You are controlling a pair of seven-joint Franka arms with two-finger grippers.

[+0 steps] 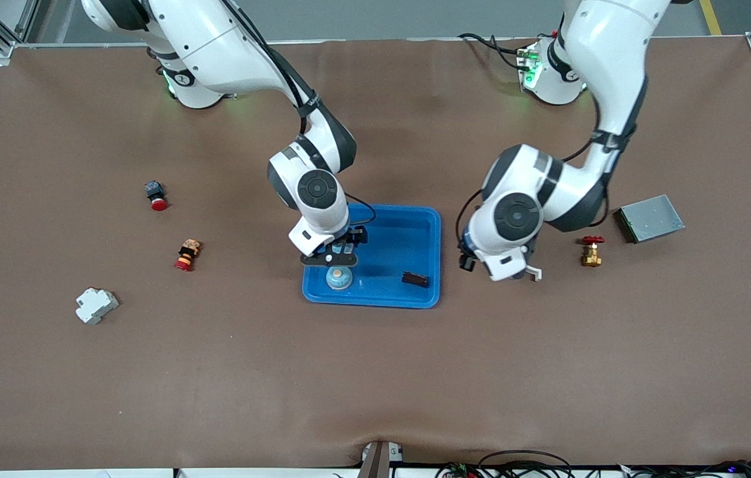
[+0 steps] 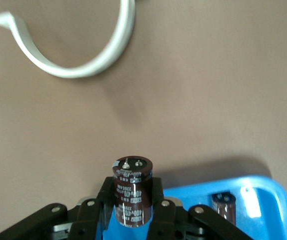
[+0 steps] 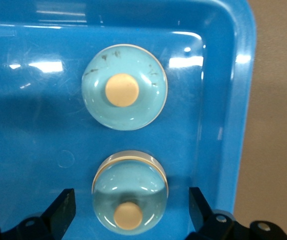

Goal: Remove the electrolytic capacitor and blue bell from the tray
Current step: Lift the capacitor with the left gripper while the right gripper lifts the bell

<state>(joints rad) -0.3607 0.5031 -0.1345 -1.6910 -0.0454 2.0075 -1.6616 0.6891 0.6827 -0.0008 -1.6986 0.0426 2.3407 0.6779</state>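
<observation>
A light-blue bell (image 3: 128, 197) with a cream button sits in the blue tray (image 1: 415, 229) near its corner toward the right arm's end. My right gripper (image 3: 128, 212) stands over it, fingers open on either side, not touching. A second like dome (image 3: 125, 87) shows beside it, closer to that corner. In the front view the right gripper (image 1: 338, 259) hovers over the bell (image 1: 339, 279). My left gripper (image 2: 132, 202) is shut on a brown capacitor (image 2: 132, 185), held flat over the table beside the tray's end toward the left arm. Another dark capacitor (image 2: 223, 206) lies in the tray (image 1: 415, 279).
A brass valve with a red handle (image 1: 591, 251) and a grey metal box (image 1: 651, 218) lie toward the left arm's end. Two red push buttons (image 1: 156, 196) (image 1: 187, 255) and a white breaker (image 1: 96, 305) lie toward the right arm's end. A white curved strip (image 2: 83, 62) hangs by the left gripper.
</observation>
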